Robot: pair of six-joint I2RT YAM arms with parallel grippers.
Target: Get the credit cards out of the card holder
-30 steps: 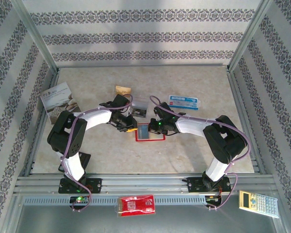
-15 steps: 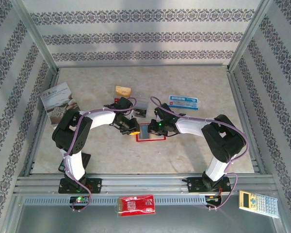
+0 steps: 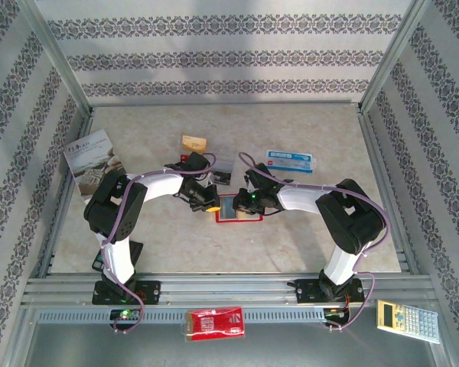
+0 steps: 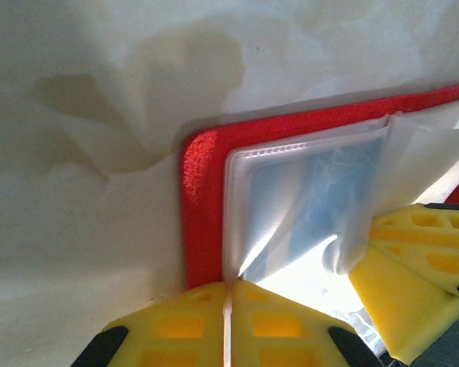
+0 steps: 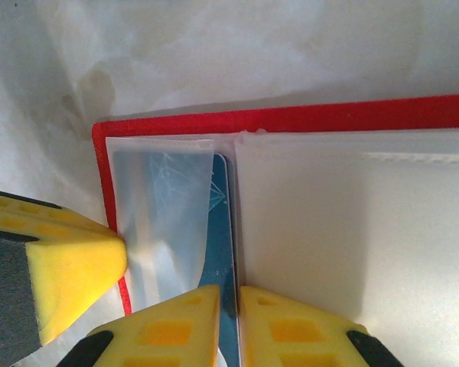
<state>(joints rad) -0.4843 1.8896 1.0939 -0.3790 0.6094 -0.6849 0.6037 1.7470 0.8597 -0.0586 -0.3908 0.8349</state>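
Observation:
The red card holder (image 3: 249,217) lies open on the table between both arms, its pale clear pockets facing up. My left gripper (image 4: 228,289) is shut on the edge of a clear pocket sheet (image 4: 291,176) at the holder's red border (image 4: 201,214). A blue credit card (image 5: 224,229) shows through the pocket, and its edge runs between the fingers of my right gripper (image 5: 229,298), which is slightly open. In the top view, left gripper (image 3: 213,200) and right gripper (image 3: 243,200) sit close together over the holder. The left gripper's yellow finger (image 5: 69,264) presses the pocket beside the card.
A small orange-tan card-like piece (image 3: 193,143) and a dark item (image 3: 222,176) lie behind the grippers. A blue-white box (image 3: 291,160) sits back right, a brochure (image 3: 92,157) back left. A red printed packet (image 3: 214,323) and a calculator (image 3: 408,319) rest on the front rail.
The left arm has swung right to the holder's left edge and its jaws have closed on the pocket sheet. The right gripper has stayed over the holder, barely moving.

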